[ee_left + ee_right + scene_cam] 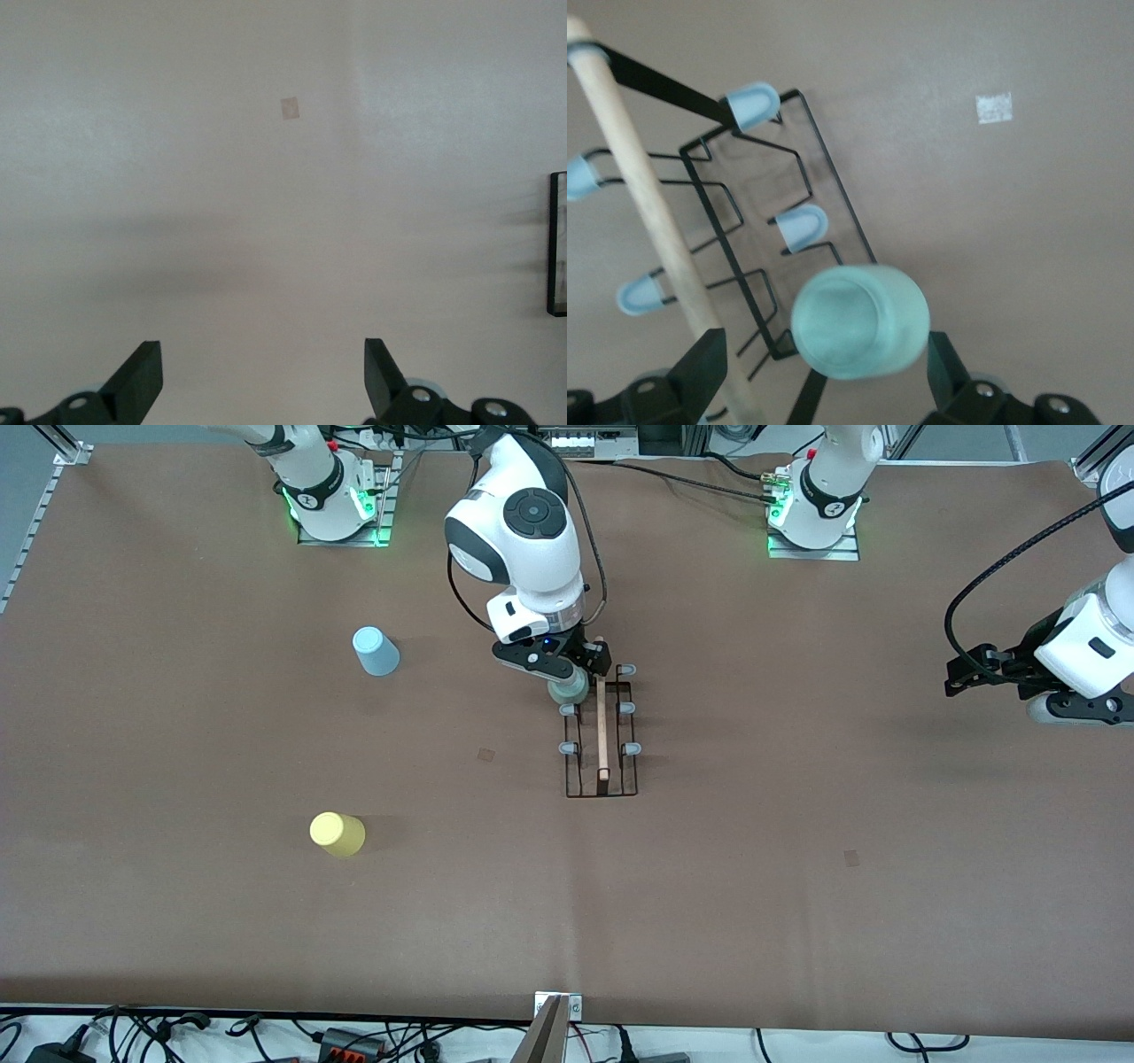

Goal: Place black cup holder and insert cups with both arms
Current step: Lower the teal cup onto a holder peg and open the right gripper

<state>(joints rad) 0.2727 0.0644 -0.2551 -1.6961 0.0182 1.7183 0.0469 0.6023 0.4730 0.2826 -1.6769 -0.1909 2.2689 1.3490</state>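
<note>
The black cup holder [602, 790] stands mid-table, with its wooden rod [602, 726] on top and grey-blue pegs along both sides. The pale grey-green cup [568, 688] sits upside down at the peg nearest the robots, on the side toward the right arm's end. My right gripper [567, 677] is over it, open, its fingers on either side of the cup [859, 323] without touching. The light blue cup [376, 651] and the yellow cup [337, 833] stand upside down toward the right arm's end of the table. My left gripper [961, 676] waits, open and empty.
Small tape squares lie on the brown table [485, 754] [851, 857]. The rack's wire frame [833, 177] and rod [647, 204] fill about the left half of the right wrist view. The left wrist view shows bare table and the rack's edge [556, 243].
</note>
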